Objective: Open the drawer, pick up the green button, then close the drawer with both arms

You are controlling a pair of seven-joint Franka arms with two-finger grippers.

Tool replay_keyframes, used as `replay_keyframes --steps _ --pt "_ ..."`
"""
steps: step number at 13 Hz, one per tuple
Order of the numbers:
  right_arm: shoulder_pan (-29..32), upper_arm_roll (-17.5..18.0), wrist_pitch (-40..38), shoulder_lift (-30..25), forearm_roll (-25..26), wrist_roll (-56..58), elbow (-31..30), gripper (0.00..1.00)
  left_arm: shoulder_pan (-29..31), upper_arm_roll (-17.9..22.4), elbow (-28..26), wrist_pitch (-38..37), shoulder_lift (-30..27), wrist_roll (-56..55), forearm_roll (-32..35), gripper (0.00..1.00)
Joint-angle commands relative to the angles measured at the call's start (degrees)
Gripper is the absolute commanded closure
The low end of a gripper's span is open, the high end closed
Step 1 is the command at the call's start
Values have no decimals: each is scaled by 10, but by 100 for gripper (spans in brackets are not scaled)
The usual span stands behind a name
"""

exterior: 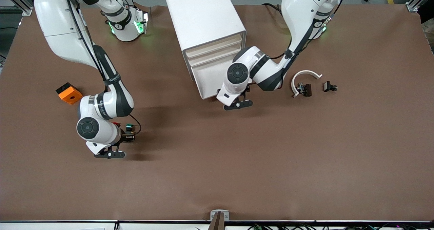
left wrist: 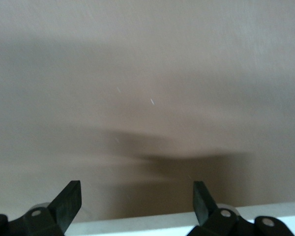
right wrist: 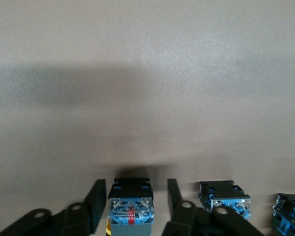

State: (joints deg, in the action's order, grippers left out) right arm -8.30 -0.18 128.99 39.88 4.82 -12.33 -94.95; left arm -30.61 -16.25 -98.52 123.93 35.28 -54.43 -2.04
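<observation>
Right gripper (exterior: 127,137), low over the table (exterior: 237,162) toward the right arm's end: in the right wrist view a blue-based button body (right wrist: 131,209) sits between its parted fingers (right wrist: 96,201), close to both, though contact cannot be confirmed. In the front view the green-capped button (exterior: 129,127) shows at this gripper's tip, so the right arm is the nearer to it; two more blue-based buttons (right wrist: 223,199) lie just beside. Whether the cap seen belongs to the bracketed body cannot be told. An orange block (exterior: 69,93) lies at about ten o'clock from this gripper. Left gripper (exterior: 237,103): fingers spread wide, empty, at the bottom drawer (exterior: 212,77) front of the white cabinet (exterior: 203,20); the drawer is still well open. A white curved bracket (exterior: 305,75) and small black clips (exterior: 329,86) lie at three o'clock from the left gripper.
</observation>
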Motion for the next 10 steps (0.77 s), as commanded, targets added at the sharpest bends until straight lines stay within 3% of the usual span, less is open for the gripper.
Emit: replay_keyframes --steps 1,6,10 --pt "13 9 -18 -22 9 0 3 0 2 -21 -9 -22 -4 -11 -49 0" --pt "8 9 -127 -120 9 -6 2 0 -4 -69 -9 -61 8 -61 -60 0" --pt "12 10 -188 -208 9 -7 -19 0 -23 -69 -9 -61 37 -87 -74 0"
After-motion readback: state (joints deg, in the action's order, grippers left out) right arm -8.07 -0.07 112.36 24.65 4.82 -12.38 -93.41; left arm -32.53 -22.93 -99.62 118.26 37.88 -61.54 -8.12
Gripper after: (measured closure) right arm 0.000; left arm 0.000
